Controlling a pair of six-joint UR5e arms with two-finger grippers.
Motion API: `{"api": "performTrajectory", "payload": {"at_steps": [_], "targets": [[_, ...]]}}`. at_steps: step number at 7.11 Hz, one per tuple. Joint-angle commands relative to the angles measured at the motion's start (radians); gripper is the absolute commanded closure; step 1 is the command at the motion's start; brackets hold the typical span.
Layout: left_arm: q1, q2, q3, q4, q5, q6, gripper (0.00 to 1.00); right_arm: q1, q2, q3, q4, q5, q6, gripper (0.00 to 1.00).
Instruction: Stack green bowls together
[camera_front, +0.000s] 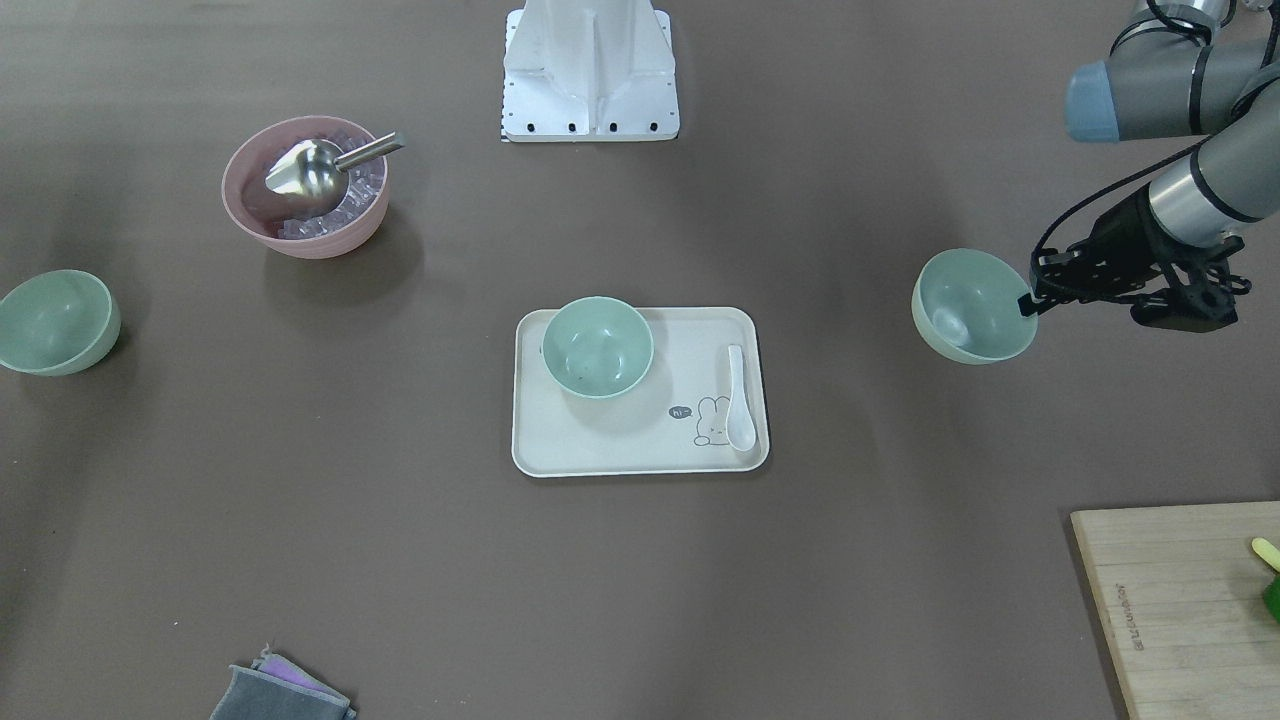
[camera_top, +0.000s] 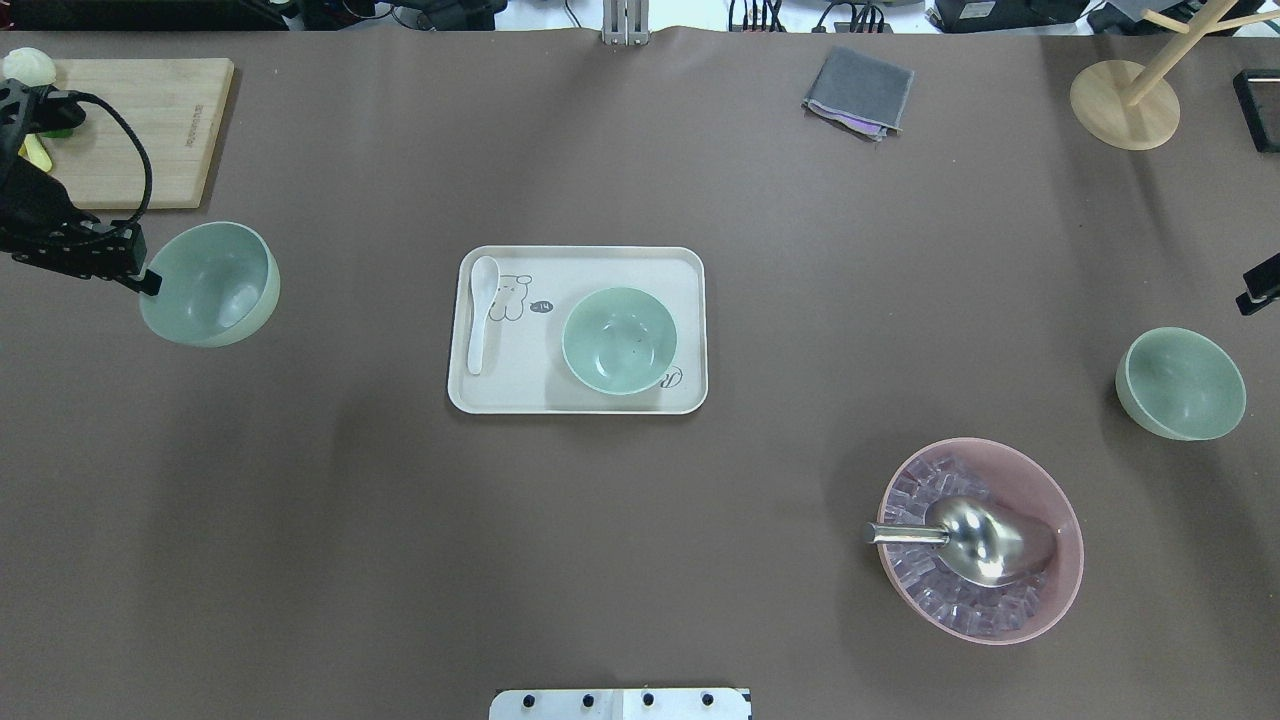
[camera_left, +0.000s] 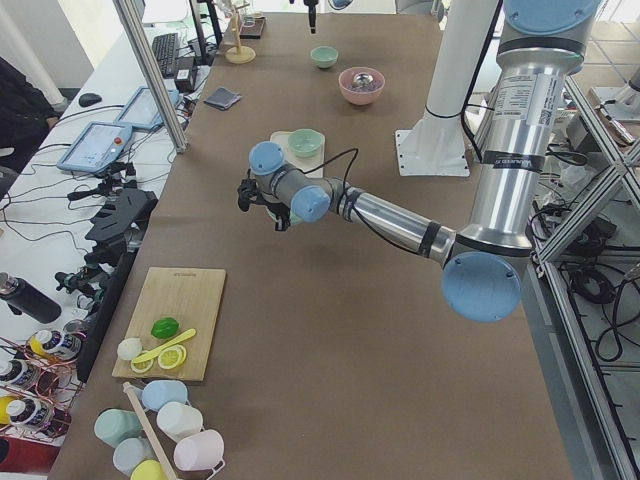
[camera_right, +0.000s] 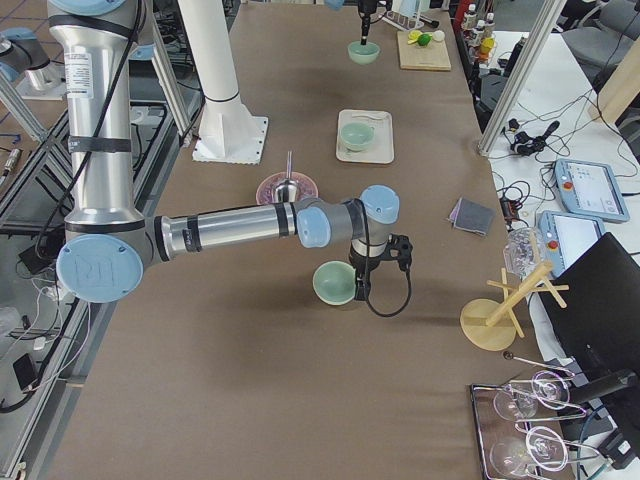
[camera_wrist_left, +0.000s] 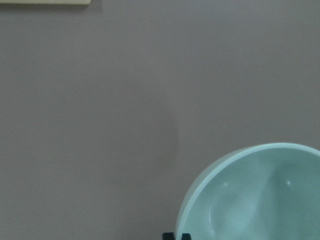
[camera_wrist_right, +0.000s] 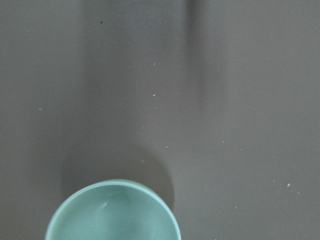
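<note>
The brown bench (camera_top: 640, 560) carries a cream tray (camera_top: 685, 272), and the middle green bowl (camera_top: 620, 340) stands on that tray. The left green bowl (camera_top: 210, 283) is well off to the robot's left. The left jaws pinch its rim, one finger inside and one outside. The right green bowl (camera_top: 1180, 383) stands on the bench near the right jaws, and I cannot tell whether those are open or closed. The bowls look light, stiff and smooth-walled. A rim pinch probably suits them, though a bowl may swing or slip.

left green bowl (camera_top: 210, 285) tilted | centre green bowl (camera_top: 620, 340) upright | right green bowl (camera_top: 1182, 384) upright
</note>
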Motion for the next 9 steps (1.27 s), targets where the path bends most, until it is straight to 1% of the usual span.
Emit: {"api": "performTrajectory", "payload": {"at_steps": [1, 3, 5, 8, 9], "targets": [[0.001, -0.046, -0.021, 0.084, 0.003, -0.004, 1.00, -0.006, -0.018, -0.064, 0.117, 0.005, 0.034, 0.01], [-0.004, -0.058, -0.032, 0.086, 0.003, -0.018, 1.00, -0.043, -0.034, -0.068, 0.136, 0.004, 0.048, 0.01], [-0.002, -0.058, -0.032, 0.086, 0.003, -0.024, 1.00, -0.112, -0.035, -0.073, 0.188, -0.001, 0.097, 0.01], [-0.002, -0.058, -0.029, 0.086, 0.003, -0.024, 1.00, -0.137, -0.035, -0.077, 0.193, 0.002, 0.108, 0.02], [-0.004, -0.058, -0.029, 0.086, 0.005, -0.026, 1.00, -0.137, -0.037, -0.079, 0.193, 0.004, 0.108, 0.08]]}}
